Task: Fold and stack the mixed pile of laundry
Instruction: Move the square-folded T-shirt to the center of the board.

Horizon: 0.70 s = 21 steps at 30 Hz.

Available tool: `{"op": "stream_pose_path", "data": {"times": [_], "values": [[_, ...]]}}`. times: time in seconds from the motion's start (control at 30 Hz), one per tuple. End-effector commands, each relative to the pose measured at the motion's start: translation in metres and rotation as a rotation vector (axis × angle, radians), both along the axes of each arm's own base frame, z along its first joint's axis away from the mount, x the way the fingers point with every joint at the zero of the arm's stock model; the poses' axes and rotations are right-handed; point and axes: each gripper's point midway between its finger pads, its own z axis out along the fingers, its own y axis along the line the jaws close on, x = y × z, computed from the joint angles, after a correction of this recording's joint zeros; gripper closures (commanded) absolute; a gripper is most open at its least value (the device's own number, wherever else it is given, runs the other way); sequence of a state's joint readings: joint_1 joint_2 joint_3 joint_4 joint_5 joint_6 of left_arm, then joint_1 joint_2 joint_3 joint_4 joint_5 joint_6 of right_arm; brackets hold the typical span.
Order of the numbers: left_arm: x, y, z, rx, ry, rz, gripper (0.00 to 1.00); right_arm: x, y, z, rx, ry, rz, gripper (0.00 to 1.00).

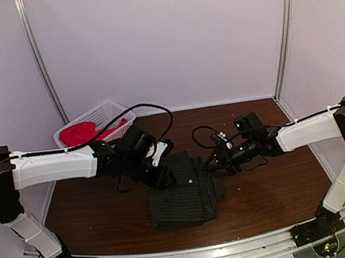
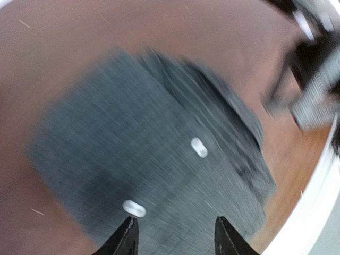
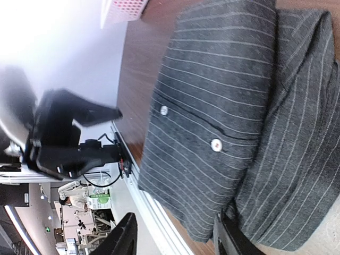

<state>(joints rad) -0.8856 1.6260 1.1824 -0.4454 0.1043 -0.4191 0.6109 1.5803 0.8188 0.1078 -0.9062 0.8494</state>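
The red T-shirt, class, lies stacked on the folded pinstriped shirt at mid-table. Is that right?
No. The red T-shirt lies in the white basket at far left, not on the folded pinstriped shirt; the top external view shows it.

Enclosed on three sides by plain, pale lilac-white walls (image 1: 165,39), joined at the back corners by slim metal posts (image 1: 42,64). Floored with a dark reddish-brown wooden tabletop (image 1: 278,184), edged along the near side by a silver slotted rail (image 1: 197,253). Lit softly and evenly, with a faint sheen on the wood.
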Motion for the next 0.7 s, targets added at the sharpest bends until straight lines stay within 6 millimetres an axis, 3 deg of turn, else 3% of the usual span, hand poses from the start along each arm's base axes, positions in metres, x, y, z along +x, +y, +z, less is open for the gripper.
{"op": "stream_pose_path", "data": {"times": [0.0, 0.07, 0.17, 0.27, 0.33, 0.4, 0.5, 0.57, 0.67], "values": [[-0.050, -0.004, -0.058, 0.039, 0.177, -0.012, 0.49, 0.001, -0.002, -0.040, -0.113, 0.030, 0.028, 0.54], [-0.056, 0.009, -0.083, 0.101, 0.211, 0.012, 0.50, -0.004, 0.000, -0.057, -0.127, 0.068, 0.044, 0.57], [-0.045, 0.041, -0.111, 0.240, 0.220, 0.048, 0.52, -0.015, 0.008, -0.074, -0.136, 0.110, 0.064, 0.60], [-0.018, 0.072, -0.121, 0.303, 0.206, 0.084, 0.52, -0.031, 0.027, -0.079, -0.091, 0.153, 0.087, 0.61], [0.003, 0.088, -0.120, 0.337, 0.169, 0.099, 0.52, -0.039, 0.044, -0.072, -0.049, 0.163, 0.105, 0.61], [0.021, 0.095, -0.111, 0.344, 0.133, 0.087, 0.52, -0.044, 0.063, -0.054, 0.021, 0.161, 0.123, 0.61], [0.041, 0.085, -0.079, 0.292, 0.039, 0.041, 0.50, -0.041, 0.079, -0.012, 0.159, 0.116, 0.130, 0.59], [0.044, 0.068, -0.048, 0.181, -0.021, 0.014, 0.48, -0.031, 0.076, 0.011, 0.209, 0.076, 0.095, 0.59], [0.038, 0.050, -0.016, 0.064, -0.092, -0.006, 0.46, -0.011, 0.060, 0.020, 0.194, 0.031, 0.004, 0.59]]}}
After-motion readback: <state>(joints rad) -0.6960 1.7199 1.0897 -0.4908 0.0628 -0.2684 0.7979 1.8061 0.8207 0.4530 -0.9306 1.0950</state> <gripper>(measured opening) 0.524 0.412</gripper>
